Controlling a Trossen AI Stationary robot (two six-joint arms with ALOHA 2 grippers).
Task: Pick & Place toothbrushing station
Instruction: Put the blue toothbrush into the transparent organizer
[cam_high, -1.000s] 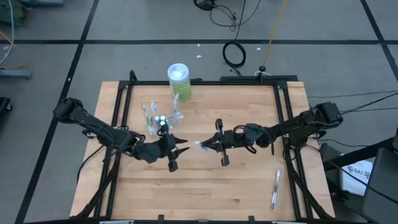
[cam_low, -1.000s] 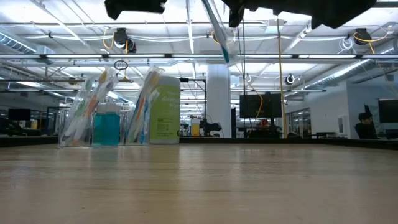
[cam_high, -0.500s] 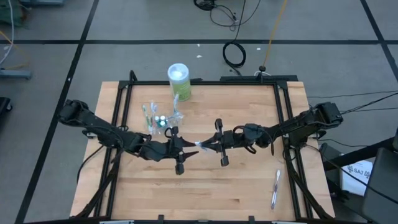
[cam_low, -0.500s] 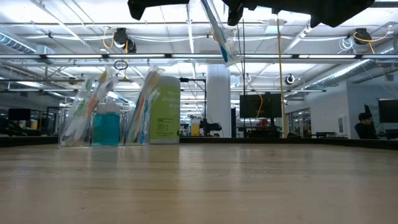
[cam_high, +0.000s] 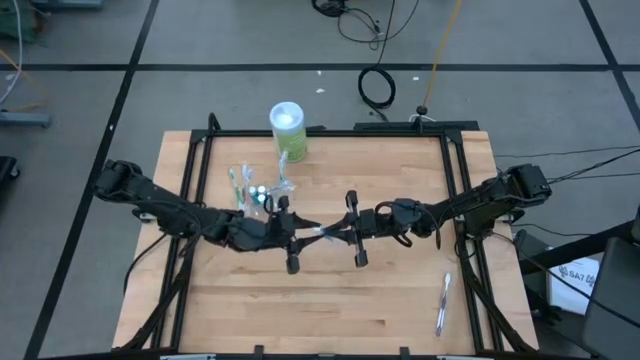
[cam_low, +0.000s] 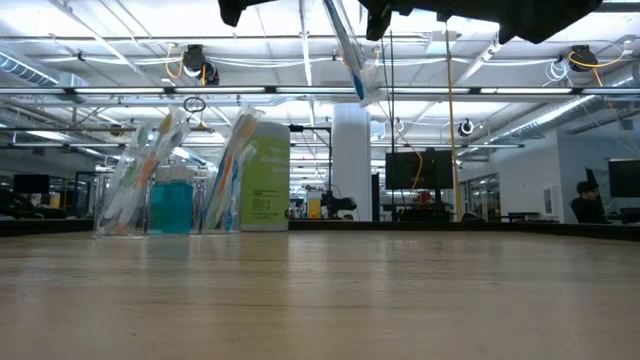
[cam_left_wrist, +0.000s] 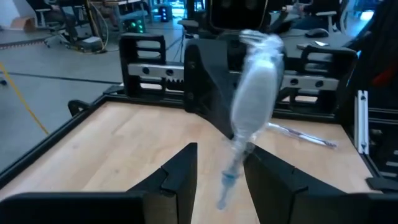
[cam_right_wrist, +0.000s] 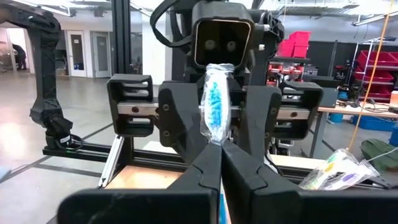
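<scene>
A slim toothbrush in a clear wrapper is held above the table's middle by my right gripper, which is shut on it. It also shows in the low view, high over the table. My left gripper is open. Its two fingers stand on either side of the toothbrush's free end; whether they touch it I cannot tell. The clear cup with several toothbrushes and blue tubes stands on the table at the far left. My right gripper pinches the wrapped toothbrush between its two fingertips, coming level from the table's right. The wrapped end with blue in it sticks out past the fingertips toward my left gripper. The toothbrush is lifted clear of the table and tilted.
A taller green container with a white lid stands behind the cup at the far edge. One more wrapped toothbrush lies on the table near the right front. Black frame rails run along the table's sides.
My left gripper has moved toward the table's right, up to the toothbrush, and its open fingers now stand around the free end. My right gripper and the toothbrush have stayed where they were.
</scene>
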